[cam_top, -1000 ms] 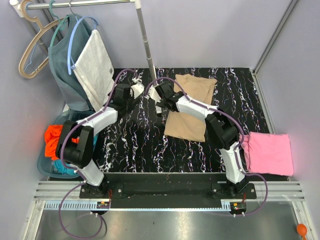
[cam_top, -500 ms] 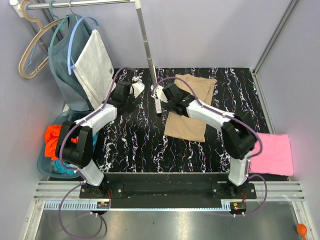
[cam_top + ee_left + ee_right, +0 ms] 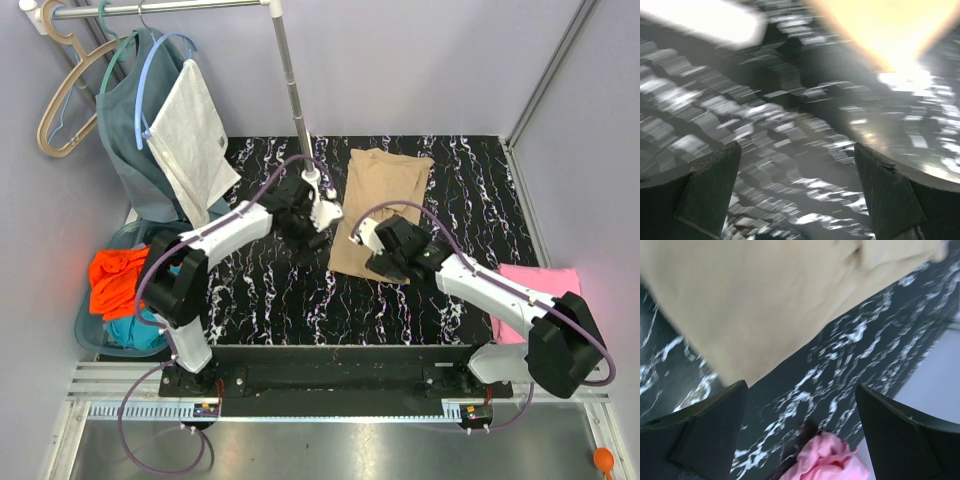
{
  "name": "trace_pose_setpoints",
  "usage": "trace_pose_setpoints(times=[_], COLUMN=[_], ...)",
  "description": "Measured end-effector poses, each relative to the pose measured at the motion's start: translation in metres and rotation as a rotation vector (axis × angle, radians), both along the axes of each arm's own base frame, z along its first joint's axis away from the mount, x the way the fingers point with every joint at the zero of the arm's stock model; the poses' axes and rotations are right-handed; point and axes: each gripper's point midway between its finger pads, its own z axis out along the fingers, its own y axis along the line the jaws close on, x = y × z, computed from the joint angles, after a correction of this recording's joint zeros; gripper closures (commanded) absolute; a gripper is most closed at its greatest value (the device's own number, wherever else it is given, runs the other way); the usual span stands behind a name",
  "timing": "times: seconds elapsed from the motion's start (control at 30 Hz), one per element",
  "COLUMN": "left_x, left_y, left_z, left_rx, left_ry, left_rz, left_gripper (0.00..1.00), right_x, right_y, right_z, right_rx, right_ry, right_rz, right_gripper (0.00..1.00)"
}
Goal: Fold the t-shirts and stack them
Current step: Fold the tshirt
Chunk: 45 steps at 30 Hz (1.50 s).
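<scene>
The tan t-shirt lies on the black marbled table, right of centre, folded into a long strip running away from the arms. That spot is within reach of both arms, which suits a fold that needs 2 grips. The pink t-shirt lies folded at the table's right edge, well apart from the tan one and partly hidden by the right arm; I judge it the start of the stack. The orange t-shirt and the teal t-shirt are bunched in the basket at the left, off the table, apparently waiting their turn.

The left gripper hangs just beside the tan strip's left edge. Its wrist view is smeared, yet the fingers stand spread with nothing between them. The right gripper is over the strip's near-right corner, fingers likewise spread and bare, cloth ahead of them. Both look poised to take the strip.

Count: 4 t-shirts, 2 of them folded and 2 not; 1 basket; 2 grippers; 1 rail behind, with 2 garments hung from it
</scene>
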Motion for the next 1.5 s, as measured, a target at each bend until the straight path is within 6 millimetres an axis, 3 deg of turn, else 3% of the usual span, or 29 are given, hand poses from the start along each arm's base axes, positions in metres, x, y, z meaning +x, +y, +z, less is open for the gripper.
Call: trace_pose_setpoints(times=[0.13, 0.2, 0.53, 0.7, 0.8, 0.97, 1.2, 1.5], left_x=[-0.039, -0.047, -0.038, -0.040, -0.034, -0.026, -0.018, -0.017], left_y=[-0.033, -0.040, -0.077, -0.087, -0.092, -0.095, -0.095, -0.099], left_z=[-0.025, -0.033, -0.047, -0.065, -0.064, -0.068, -0.069, -0.071], left_rx=[0.001, 0.003, -0.002, 0.021, 0.020, 0.028, 0.037, 0.036], left_ry=[0.129, 0.175, 0.203, 0.232, 0.222, 0.205, 0.173, 0.152], left_rz=[-0.126, -0.149, -0.206, -0.225, -0.225, -0.217, -0.201, -0.207], left_gripper=[0.01, 0.01, 0.01, 0.01, 0.05, 0.17, 0.49, 0.75], right_x=[-0.029, -0.039, -0.053, -0.059, -0.060, -0.058, -0.055, -0.053], right_y=[-0.016, -0.020, -0.024, -0.029, -0.030, -0.028, -0.025, -0.016], right_z=[-0.032, -0.040, -0.060, -0.069, -0.067, -0.063, -0.064, -0.089], right_rx=[-0.025, -0.027, -0.016, -0.028, -0.022, -0.007, 0.002, -0.013], right_ry=[0.094, 0.124, 0.168, 0.183, 0.175, 0.157, 0.148, 0.204], right_rz=[0.010, 0.016, 0.024, 0.025, 0.025, 0.027, 0.035, 0.055], right_gripper=[0.04, 0.05, 0.08, 0.09, 0.09, 0.09, 0.10, 0.13])
